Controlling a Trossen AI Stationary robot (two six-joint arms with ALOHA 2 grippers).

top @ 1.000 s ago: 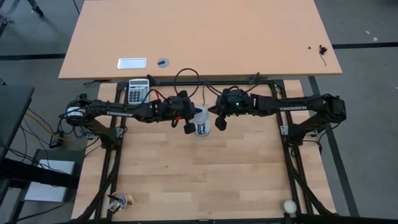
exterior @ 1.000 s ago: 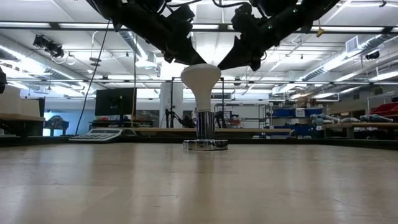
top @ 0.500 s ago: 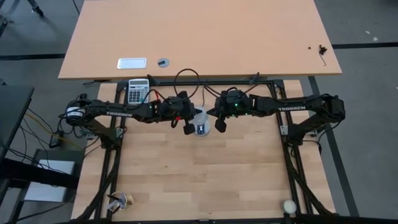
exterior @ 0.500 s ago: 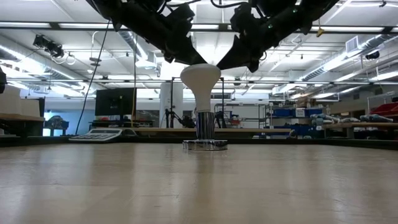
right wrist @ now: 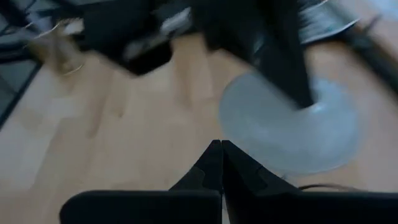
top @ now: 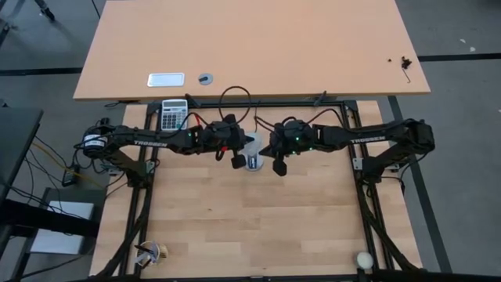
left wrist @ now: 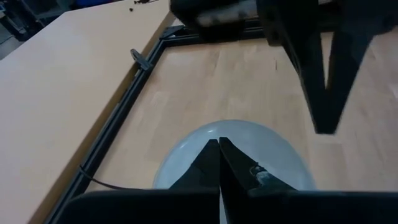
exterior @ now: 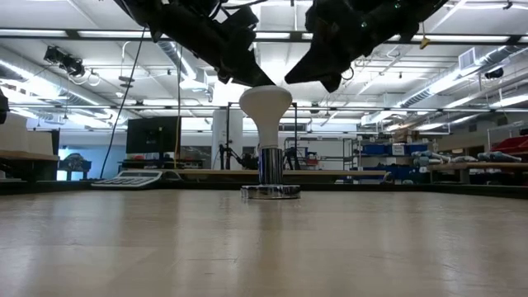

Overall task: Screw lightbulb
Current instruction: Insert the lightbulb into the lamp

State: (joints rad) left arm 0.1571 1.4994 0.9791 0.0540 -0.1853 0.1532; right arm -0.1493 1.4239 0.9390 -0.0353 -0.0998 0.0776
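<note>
The white lightbulb (exterior: 266, 106) stands upright with its screw base down in the round silver socket (exterior: 271, 192), at the far middle of the table (top: 252, 153). My left gripper (exterior: 252, 80) is shut and sits at the left of the dome's top; the dome (left wrist: 186, 158) fills the left wrist view behind the shut fingers. My right gripper (exterior: 318, 78) is shut and hangs just right of the dome and above it, apart from it. The dome shows blurred in the right wrist view (right wrist: 292, 127). My left gripper's shut fingertips stand at the top of the bulb's dome (exterior: 257, 89), slanting down from the table's left. I cannot tell whether they touch it.
A calculator (top: 174, 114) lies at the far left. The socket's black cord (top: 235, 95) loops off over the far edge. A cream ball (top: 364, 258) sits at the near right corner and a small object (top: 153, 252) at the near left. A second table (top: 250, 47) stands behind.
My right gripper has drifted a little toward the table's near edge and away from the bulb, staying shut. The bulb has stayed upright in the socket.
</note>
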